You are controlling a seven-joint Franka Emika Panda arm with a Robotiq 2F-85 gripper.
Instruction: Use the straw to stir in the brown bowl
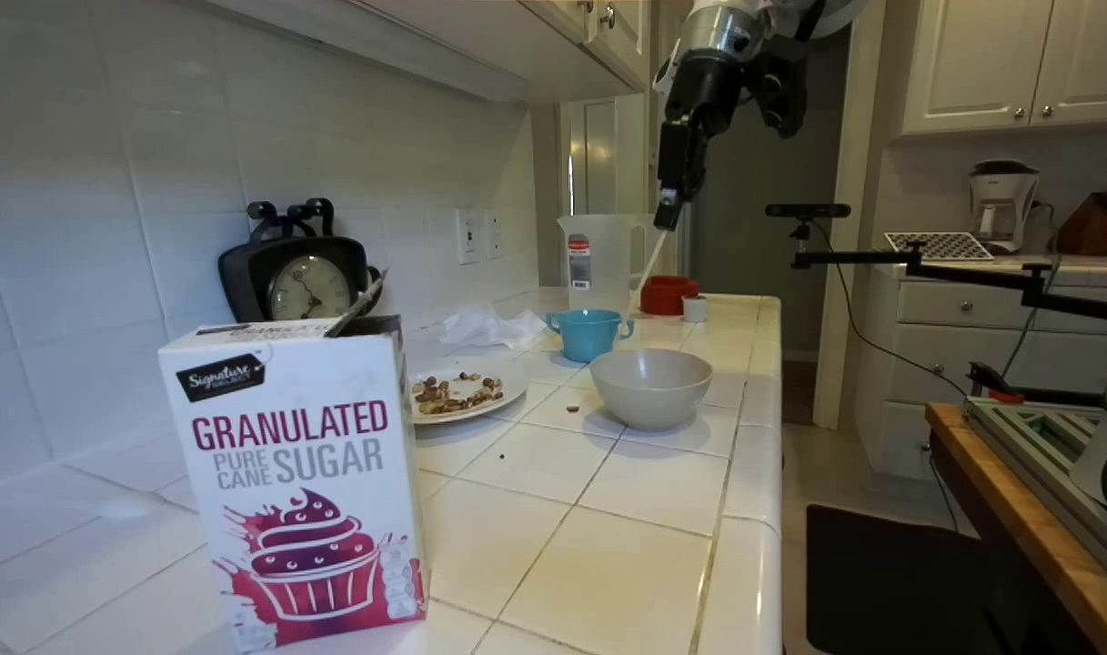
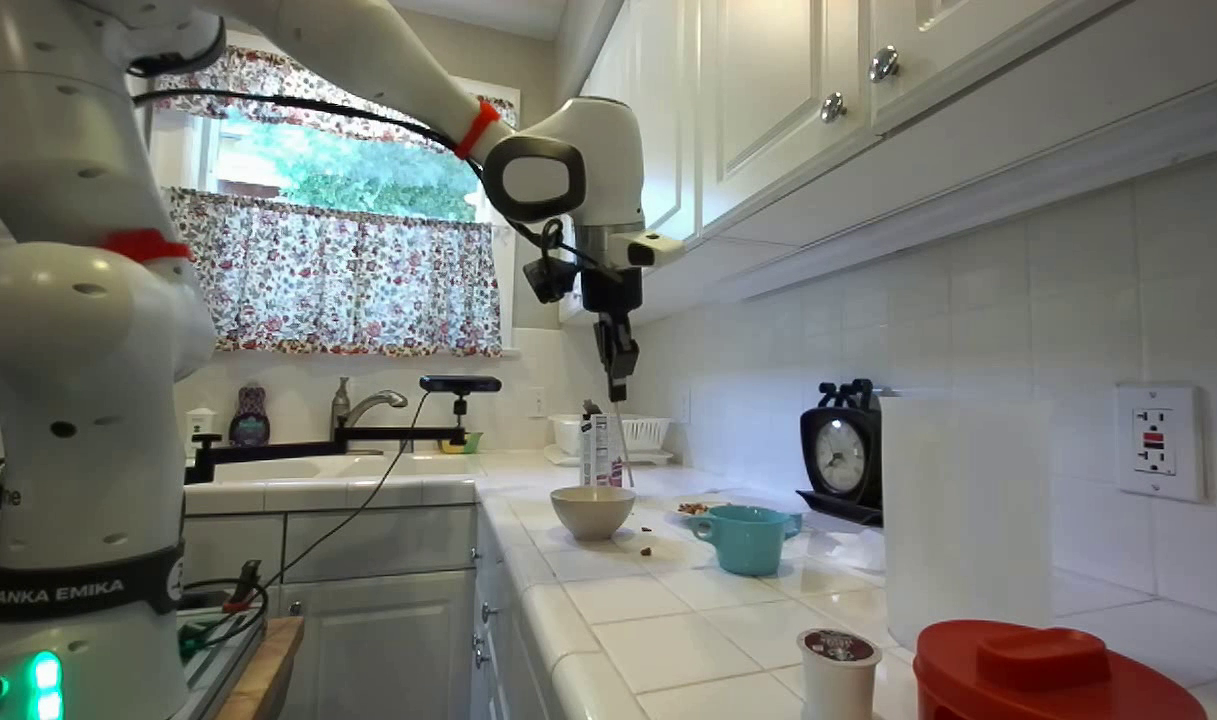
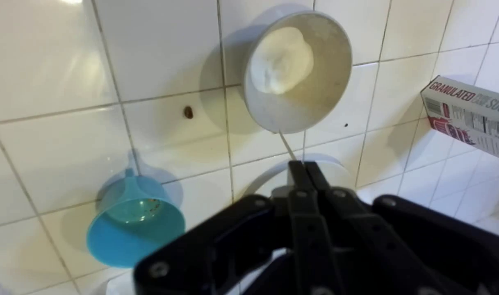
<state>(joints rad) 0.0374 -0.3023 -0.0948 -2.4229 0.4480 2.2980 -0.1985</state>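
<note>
Near round greyish-beige bowl (image 1: 651, 398), presumably the target, pinches thin pale straw (image 3: 287, 146) in black gripper (image 3: 303, 164), apparently pre-stir; must centre, then dip.

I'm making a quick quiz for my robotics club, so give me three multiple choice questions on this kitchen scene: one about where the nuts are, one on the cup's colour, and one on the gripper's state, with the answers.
1. Where do most of the nuts lie?
A. In the sink
B. On the white plate
C. On the floor

2. What colour is the two-handled cup?
A. Red
B. Black
C. Turquoise

3. How does the gripper stand?
A. Shut on the straw
B. Wide open
C. Shut on nothing

Answers:
1. B: an exterior view shows them gathered there.
2. C: its blue-green side shows in both exterior views.
3. A: in the wrist view the straw juts from its closed jaws.
</note>
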